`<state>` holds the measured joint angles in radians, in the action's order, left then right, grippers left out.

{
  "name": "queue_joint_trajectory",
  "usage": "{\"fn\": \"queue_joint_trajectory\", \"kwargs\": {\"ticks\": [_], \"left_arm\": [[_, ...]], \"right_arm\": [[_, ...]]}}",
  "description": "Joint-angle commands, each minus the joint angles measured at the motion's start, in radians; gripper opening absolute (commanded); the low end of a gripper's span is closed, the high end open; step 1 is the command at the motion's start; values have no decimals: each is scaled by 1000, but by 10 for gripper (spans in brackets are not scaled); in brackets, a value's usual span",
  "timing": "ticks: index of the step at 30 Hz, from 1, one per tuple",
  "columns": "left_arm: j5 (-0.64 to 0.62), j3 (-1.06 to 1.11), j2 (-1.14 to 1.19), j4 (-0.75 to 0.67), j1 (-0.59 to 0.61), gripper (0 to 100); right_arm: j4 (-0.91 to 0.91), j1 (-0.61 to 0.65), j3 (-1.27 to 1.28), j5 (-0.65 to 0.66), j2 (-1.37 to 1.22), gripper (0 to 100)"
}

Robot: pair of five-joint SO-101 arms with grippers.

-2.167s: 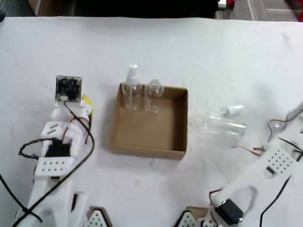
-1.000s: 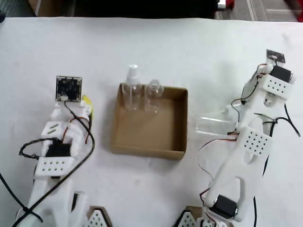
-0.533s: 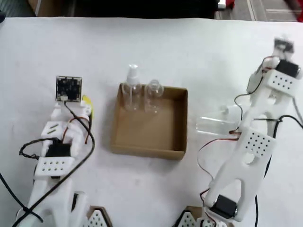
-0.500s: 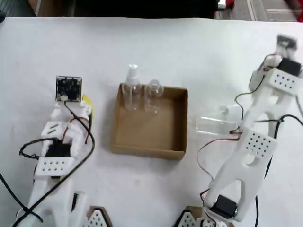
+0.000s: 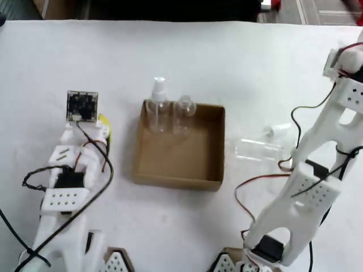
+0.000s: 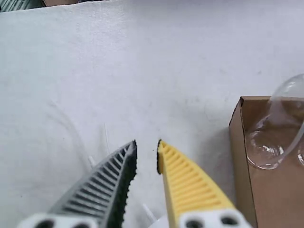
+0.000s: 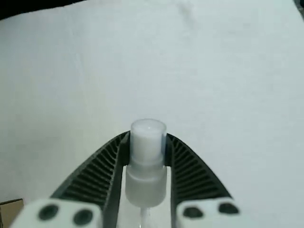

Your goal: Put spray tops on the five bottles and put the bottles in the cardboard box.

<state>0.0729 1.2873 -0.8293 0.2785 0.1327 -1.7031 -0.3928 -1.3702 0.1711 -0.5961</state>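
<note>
White plastic spray top [image 7: 148, 159] sits clamped between the right gripper's [image 7: 148, 138] ribbed fingers, which press on it from both sides. In the high view that arm's tip is at the upper right edge, well apart from the cardboard box [image 5: 176, 180] at centre. The top looks light, stiff and smooth, so the wider collar seems a safer hold than the narrow nozzle. A clear lying bottle [image 5: 260, 150] rests on the table just right of the box; it will likely roll and slip, so grasp across its body. A capped bottle [image 5: 158, 107] and an uncapped bottle [image 5: 184, 113] stand in the box's upper left corner. The left gripper [image 6: 146, 152], at left, is slightly parted and empty.
</note>
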Motion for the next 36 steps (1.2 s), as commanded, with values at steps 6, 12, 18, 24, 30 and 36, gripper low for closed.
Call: {"fn": "queue_joint_trajectory", "kwargs": {"ticks": [6,12,18,24,30,36], "left_arm": [[-5,-15,1,-26,7,79],[-5,-17,1,-26,7,79],[-5,-17,-1,-26,8,79],[-5,-17,-1,-26,8,79],[-5,-15,-1,-26,8,79],[-5,-15,-1,-21,8,78]], "right_arm": [[-22,56,-15,-187,222,15],[-24,147,-8,-212,360,15],[-28,243,23,-215,473,15],[-24,383,387,-216,717,15],[41,541,603,-216,1007,15],[199,664,885,-213,1214,15]]}}
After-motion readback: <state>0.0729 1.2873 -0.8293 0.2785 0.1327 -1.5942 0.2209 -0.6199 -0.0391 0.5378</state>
